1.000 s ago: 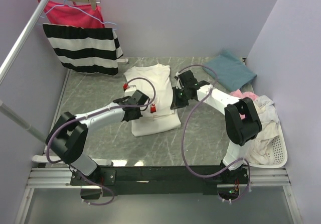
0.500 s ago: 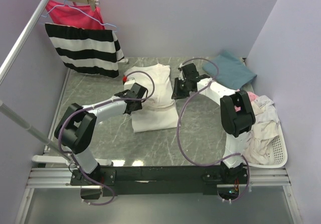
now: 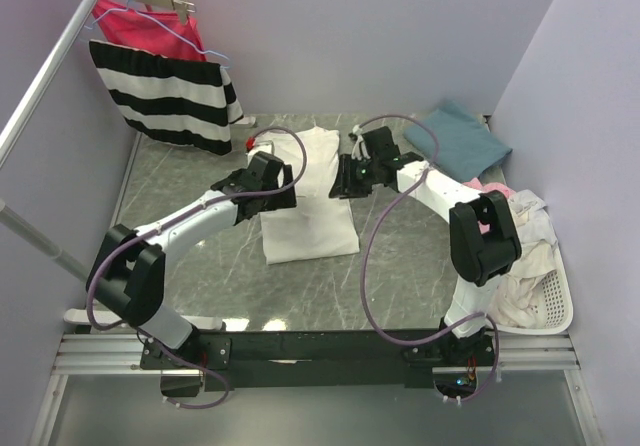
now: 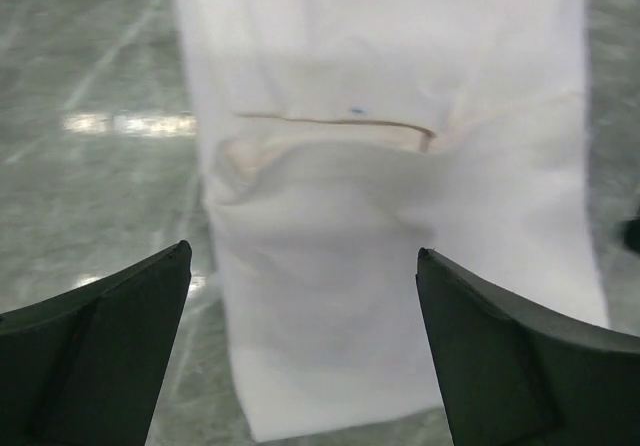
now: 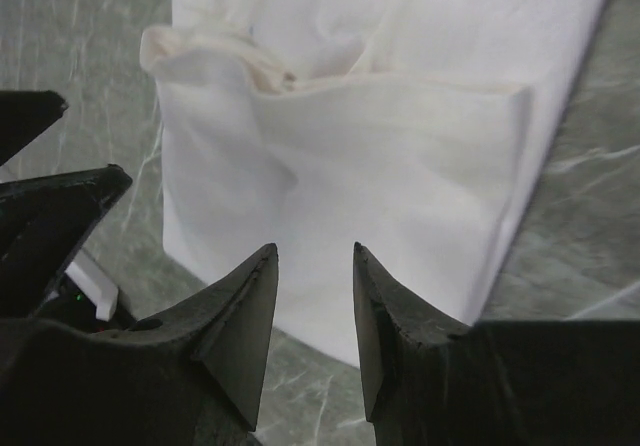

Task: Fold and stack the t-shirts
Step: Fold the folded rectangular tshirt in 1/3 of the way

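the white t-shirt [image 3: 308, 206] lies in the middle of the grey-green marbled table [image 3: 190, 181], folded into a long narrow strip whose long axis runs from the near edge toward the back wall, leaning a little to the left at the far end; its near end is squared off and bare, while its middle is partly covered by the two arms in the top view. the left gripper [image 3: 270, 181] hangs over the strip's left edge and the right gripper [image 3: 350, 178] over its right edge, facing each other across the cloth. the left wrist view shows what the top view hides: the left gripper [image 4: 305, 351] has its fingers spread wide, nothing between them, with the shirt [image 4: 400, 216] below and a tan-edged seam curving across the strip where one layer is folded over another. the right wrist view shows the right gripper [image 5: 315, 261] with only a narrow gap between its tips, pinching nothing, above the shirt [image 5: 400, 166], where a beige-rimmed collar edge bunches at the fold. only the top view shows the rest: a teal-blue t-shirt [image 3: 460, 141] lying flat at the far right corner, pale t-shirts [image 3: 520, 256] heaped in a white basket [image 3: 555, 314] at the right edge, and a striped garment [image 3: 165, 91] and a red-pink garment [image 3: 150, 26] hanging at the far left
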Motion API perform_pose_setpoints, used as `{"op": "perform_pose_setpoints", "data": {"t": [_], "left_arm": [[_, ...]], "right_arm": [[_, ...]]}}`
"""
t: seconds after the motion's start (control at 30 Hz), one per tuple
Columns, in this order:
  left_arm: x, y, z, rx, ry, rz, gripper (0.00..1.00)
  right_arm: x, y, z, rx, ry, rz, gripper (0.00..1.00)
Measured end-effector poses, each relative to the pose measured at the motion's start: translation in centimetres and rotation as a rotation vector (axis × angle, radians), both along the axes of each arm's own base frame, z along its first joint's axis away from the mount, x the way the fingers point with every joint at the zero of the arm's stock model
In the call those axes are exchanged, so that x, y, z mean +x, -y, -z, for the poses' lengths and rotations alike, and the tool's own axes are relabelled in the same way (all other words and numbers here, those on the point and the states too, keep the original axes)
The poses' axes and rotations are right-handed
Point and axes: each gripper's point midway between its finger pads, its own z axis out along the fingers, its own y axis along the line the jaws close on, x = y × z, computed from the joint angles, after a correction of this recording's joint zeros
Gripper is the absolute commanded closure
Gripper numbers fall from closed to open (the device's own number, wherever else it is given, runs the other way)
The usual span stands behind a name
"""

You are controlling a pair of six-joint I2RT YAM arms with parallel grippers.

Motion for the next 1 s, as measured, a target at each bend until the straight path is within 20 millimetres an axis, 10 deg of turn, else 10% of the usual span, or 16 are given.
{"op": "perform_pose_setpoints", "data": {"t": [0.33, 0.5, 1.0], "left_arm": [[-0.2, 3.4, 5.3, -0.096, -0.106, 0.136, 0.03], [1.0, 1.6, 7.8, -0.09, -0.11, 0.08, 0.02], [2.8, -4.9, 8.3, 0.023, -0.063, -0.087, 0.01]], "right_arm": [[-1.2, -2.3, 4.5, 0.01, -0.136, -0.056, 0.57], [0.1, -2.3, 8.3, -0.034, -0.194, -0.017, 0.57], [1.0, 1.4, 7.7, -0.145, -0.095, 0.118, 0.52]]}}
